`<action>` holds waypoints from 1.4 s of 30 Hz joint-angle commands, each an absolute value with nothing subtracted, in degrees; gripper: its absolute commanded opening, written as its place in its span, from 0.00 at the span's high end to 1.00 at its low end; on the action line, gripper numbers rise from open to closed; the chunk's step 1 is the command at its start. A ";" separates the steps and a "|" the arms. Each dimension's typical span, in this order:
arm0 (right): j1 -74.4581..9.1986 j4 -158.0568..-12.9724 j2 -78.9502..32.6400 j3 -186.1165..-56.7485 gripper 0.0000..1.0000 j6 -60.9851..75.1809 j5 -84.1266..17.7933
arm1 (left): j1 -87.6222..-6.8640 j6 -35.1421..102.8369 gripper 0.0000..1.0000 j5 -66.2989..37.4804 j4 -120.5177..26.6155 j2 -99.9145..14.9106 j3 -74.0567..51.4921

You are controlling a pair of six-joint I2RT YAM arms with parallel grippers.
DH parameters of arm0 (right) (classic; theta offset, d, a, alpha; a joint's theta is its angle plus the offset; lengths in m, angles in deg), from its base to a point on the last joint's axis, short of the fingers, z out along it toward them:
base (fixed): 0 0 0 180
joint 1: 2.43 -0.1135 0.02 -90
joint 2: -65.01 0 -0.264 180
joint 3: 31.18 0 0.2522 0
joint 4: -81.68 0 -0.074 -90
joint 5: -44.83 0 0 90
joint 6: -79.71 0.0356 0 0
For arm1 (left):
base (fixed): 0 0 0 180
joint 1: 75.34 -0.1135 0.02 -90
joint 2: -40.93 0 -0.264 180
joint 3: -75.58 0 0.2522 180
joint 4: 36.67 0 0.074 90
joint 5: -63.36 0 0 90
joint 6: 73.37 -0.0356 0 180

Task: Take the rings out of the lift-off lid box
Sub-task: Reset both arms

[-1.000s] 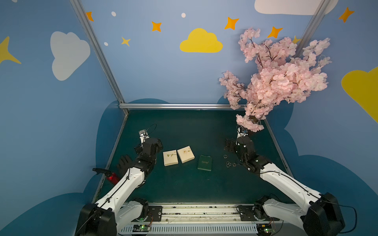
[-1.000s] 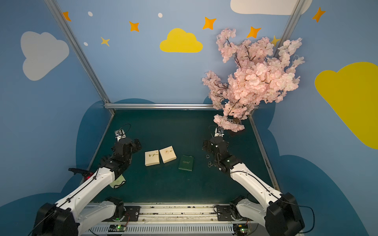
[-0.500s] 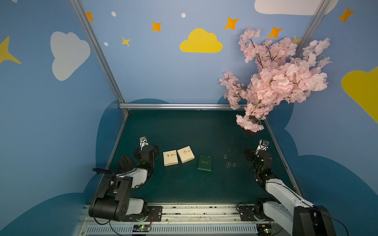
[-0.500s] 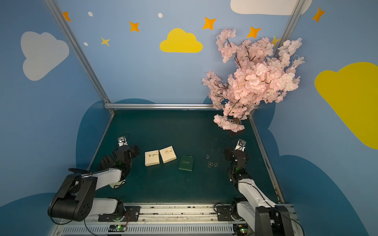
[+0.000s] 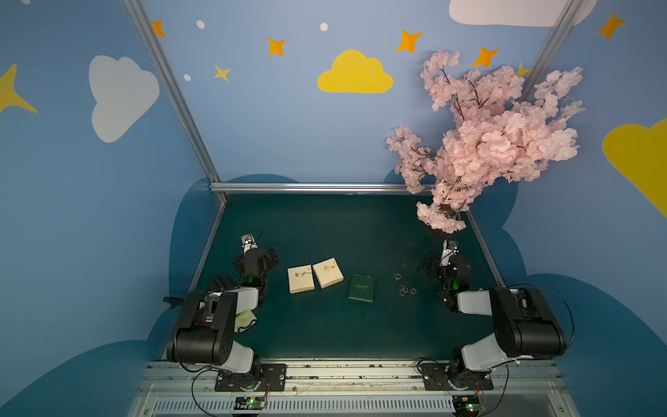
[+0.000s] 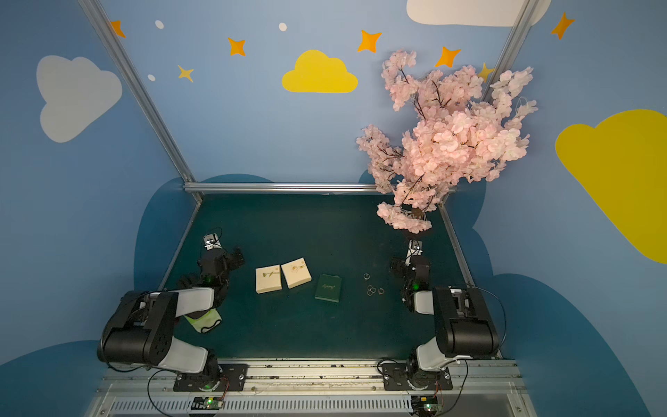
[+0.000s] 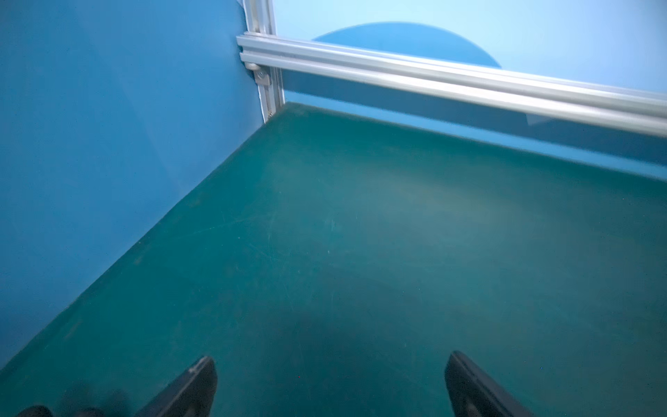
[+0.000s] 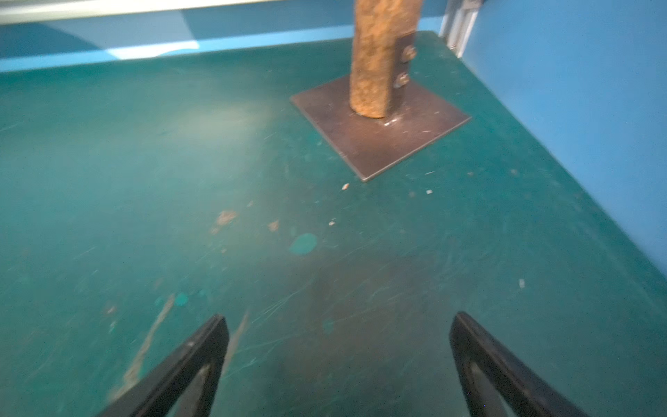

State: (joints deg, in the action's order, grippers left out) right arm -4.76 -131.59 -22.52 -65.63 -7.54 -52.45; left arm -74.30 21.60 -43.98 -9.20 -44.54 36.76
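Observation:
Several small silvery rings lie loose on the green mat: one apart (image 5: 397, 276) (image 6: 366, 276) and a cluster (image 5: 406, 290) (image 6: 373, 290), right of a dark green box (image 5: 361, 287) (image 6: 328, 287). Two cream square boxes (image 5: 300, 278) (image 5: 327, 272) sit left of it. I cannot tell which is the lift-off lid box. My left gripper (image 5: 255, 257) (image 7: 330, 364) hangs open over bare mat, left of the cream boxes. The right gripper (image 5: 447, 265) (image 8: 339, 325), right of the rings, is open and holds nothing.
A pink blossom tree (image 5: 487, 144) stands at the back right on a dark metal plate (image 8: 379, 133), just beyond the right gripper. A pale green object (image 5: 245, 319) and a black object (image 5: 220, 281) lie by the left arm. An aluminium rail (image 5: 317, 186) bounds the back.
Both arms have folded back toward the front rail. The right gripper has drawn away from the rings to the right. Boxes and rings lie as before.

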 commanded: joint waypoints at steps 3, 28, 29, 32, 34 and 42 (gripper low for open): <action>-5.24 -131.36 -21.40 -67.27 0.03 -8.83 -50.92 | -74.86 22.60 0.01 -41.60 -7.56 -46.12 37.97; -5.31 -132.17 -21.78 -67.09 0.03 -8.70 -51.14 | -74.79 22.50 0.01 -41.40 -7.10 -45.82 38.44; -5.22 -132.18 -21.74 -67.07 0.03 -8.74 -51.14 | -74.81 22.52 0.01 -41.40 -7.11 -45.84 38.44; -5.16 -132.13 -21.74 -67.09 0.03 -8.73 -51.10 | -74.79 22.52 0.01 -41.40 -7.11 -45.82 38.44; -5.20 -132.20 -21.74 -67.15 0.03 -8.70 -51.14 | -74.81 22.50 0.00 -41.39 -7.16 -45.82 38.44; -5.22 -132.13 -21.74 -67.09 0.03 -8.71 -51.14 | -74.79 22.51 0.00 -41.40 -7.19 -45.83 38.44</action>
